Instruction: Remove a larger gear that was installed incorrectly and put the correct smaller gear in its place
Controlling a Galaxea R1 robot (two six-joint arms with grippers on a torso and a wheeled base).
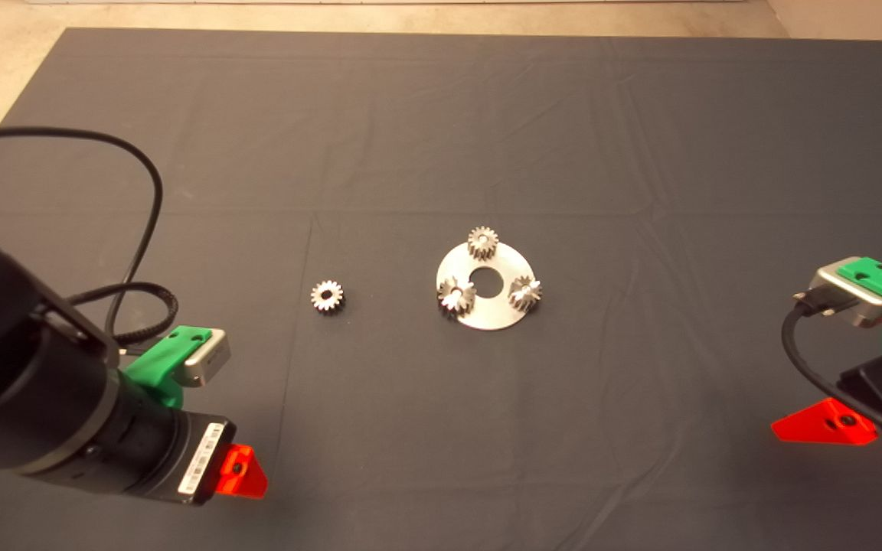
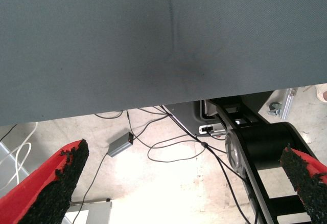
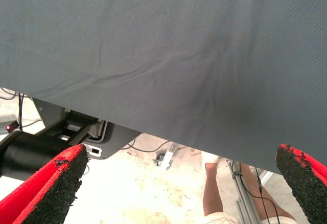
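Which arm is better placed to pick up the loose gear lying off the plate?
Left. The loose gear lies on the left gripper's side of the plate, nothing between them. The right gripper would probably have to reach across the plate.

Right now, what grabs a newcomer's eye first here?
The round silver plate mid-mat, with three gears on it: one on the far side, one near-left, one near-right. A lone gear lies on the dark mat to its left. Both pincers wait open at the near corners, left and right.
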